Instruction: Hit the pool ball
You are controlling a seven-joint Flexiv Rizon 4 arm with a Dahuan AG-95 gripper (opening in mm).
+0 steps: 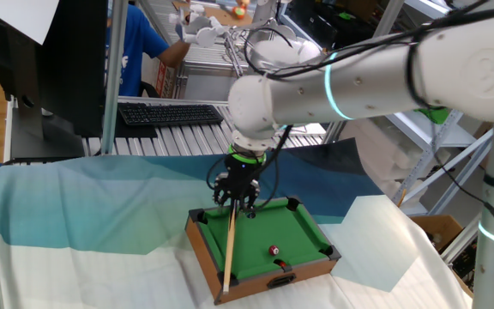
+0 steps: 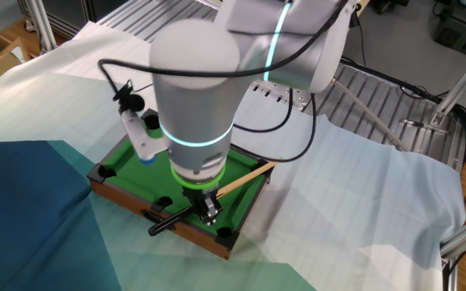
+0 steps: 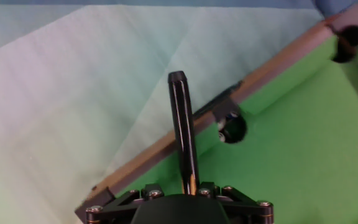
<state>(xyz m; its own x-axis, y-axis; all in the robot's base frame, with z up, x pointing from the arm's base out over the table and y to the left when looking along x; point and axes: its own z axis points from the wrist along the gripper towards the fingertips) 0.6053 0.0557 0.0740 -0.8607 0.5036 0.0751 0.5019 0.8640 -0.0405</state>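
On the cloth-draped tabletop (image 1: 75,223), toward the near right edge in one fixed view: mini pool table (image 1: 303,225). On its playing field, near the middle of the front rail: pool ball (image 1: 274,251), well apart from everything else. Along the left rail, running from the back end down to the front left corner: cue stick (image 1: 229,249). At the cue's back end, above the rear left part of the field: pincer (image 1: 237,199), closed round the cue. Behind the tabletop, at the far left: keyboard (image 1: 170,113).
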